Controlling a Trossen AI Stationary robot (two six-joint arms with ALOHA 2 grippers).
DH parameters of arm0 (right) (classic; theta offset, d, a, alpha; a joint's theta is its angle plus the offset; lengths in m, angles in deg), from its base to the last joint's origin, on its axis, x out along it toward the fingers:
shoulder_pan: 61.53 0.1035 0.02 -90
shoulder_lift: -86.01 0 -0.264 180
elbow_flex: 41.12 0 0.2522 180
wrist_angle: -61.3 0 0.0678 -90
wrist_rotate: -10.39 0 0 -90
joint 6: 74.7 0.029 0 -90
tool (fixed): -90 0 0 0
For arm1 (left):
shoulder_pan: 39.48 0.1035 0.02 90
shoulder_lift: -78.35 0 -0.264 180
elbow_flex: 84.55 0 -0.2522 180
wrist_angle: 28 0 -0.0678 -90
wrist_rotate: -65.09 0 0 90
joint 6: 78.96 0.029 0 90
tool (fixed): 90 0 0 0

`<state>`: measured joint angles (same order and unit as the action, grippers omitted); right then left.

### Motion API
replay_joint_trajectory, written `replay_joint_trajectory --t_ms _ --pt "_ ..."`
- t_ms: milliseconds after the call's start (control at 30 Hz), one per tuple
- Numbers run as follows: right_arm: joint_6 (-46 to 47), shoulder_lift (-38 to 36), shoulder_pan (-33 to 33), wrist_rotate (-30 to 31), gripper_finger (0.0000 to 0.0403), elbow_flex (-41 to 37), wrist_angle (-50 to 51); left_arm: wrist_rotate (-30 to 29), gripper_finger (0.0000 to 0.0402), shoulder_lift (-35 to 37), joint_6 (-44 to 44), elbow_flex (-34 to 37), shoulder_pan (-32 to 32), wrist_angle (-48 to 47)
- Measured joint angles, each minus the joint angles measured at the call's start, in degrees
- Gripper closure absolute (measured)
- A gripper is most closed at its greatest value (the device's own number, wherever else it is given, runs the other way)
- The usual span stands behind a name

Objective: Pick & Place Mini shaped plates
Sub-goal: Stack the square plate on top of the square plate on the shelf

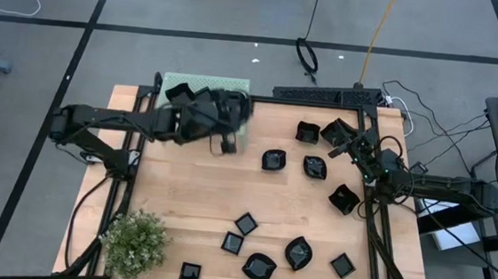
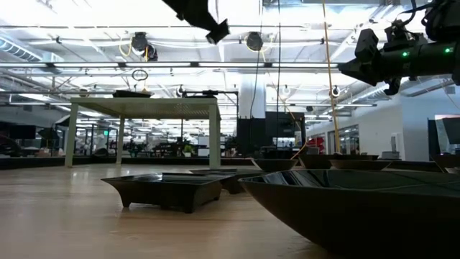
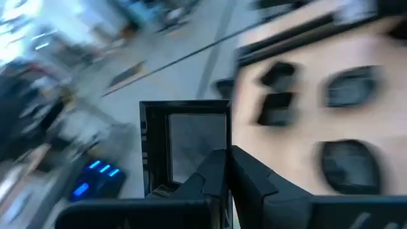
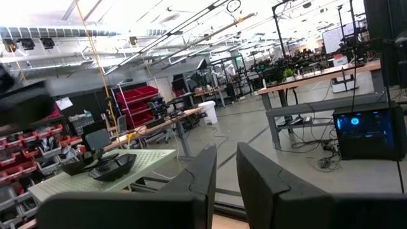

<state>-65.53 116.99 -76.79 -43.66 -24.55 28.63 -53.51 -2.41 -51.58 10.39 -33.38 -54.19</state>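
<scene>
Several small glossy black plates lie on the wooden table, among them a square one (image 1: 245, 222), a leaf-shaped one (image 1: 299, 253) and a round one (image 1: 272, 160). More sit on the pale green perforated stand (image 1: 201, 91) at the far edge, which also shows in the right wrist view (image 4: 108, 181). My left gripper (image 1: 225, 140) hangs high by the stand's right end, shut on a square plate (image 3: 184, 149). My right gripper (image 4: 226, 168) is raised over the table's right side near two far plates (image 1: 337, 130), holding nothing, with a narrow gap between its fingers. My left gripper pinches the square plate between its two fingers (image 3: 213, 175) by one side rim (image 3: 224, 133). The plate is lifted clear, high above the table, and stands on edge with its hollow face toward the wrist camera. One of its corners (image 2: 217, 31) points down in the low view.
A small potted plant (image 1: 134, 242) stands at the table's near left corner. A black frame rail (image 1: 328, 96) runs along the far edge, and cables trail off to the right. Bare wood lies in the table's middle and left (image 1: 183, 188).
</scene>
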Motion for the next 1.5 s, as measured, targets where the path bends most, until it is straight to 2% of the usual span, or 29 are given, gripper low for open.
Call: replay_joint_trajectory --t_ms 167,333,467,767,900,1167,1333,1500 --pt "0.0 0.0 0.0 0.0 0.0351 0.0 0.0 -5.3 0.0396 0.9 -4.8 0.0 5.9 -6.1" --pt "0.0 0.1 0.0 0.0 0.0351 0.0 0.0 -6.3 0.0384 0.9 -8.6 0.0 11.2 -11.6" --pt "0.0 0.1 0.0 0.0 0.0351 0.0 0.0 -6.6 0.0395 0.8 -10.4 0.1 14.3 -15.4" --pt "0.0 0.1 0.0 0.0 0.0351 0.0 0.0 -6.5 0.0383 0.9 -12.6 0.1 18.4 -18.6" --pt "0.0 0.1 0.0 0.0 0.0351 0.0 0.0 -4.7 0.0396 0.9 -13.1 0.0 19.8 -20.5" --pt "0.0 0.1 0.0 0.0 0.0351 0.0 0.0 3.2 0.0384 0.1 -19.0 0.1 22.2 -24.2" --pt "0.0 0.1 0.0 0.0 0.0351 0.0 0.0 4.0 0.0396 -1.6 -19.4 0.0 23.0 -25.2" --pt "0.0 0.0 0.0 0.0 0.0351 0.0 0.0 4.7 0.0381 -3.9 -20.2 0.1 23.6 -25.3"
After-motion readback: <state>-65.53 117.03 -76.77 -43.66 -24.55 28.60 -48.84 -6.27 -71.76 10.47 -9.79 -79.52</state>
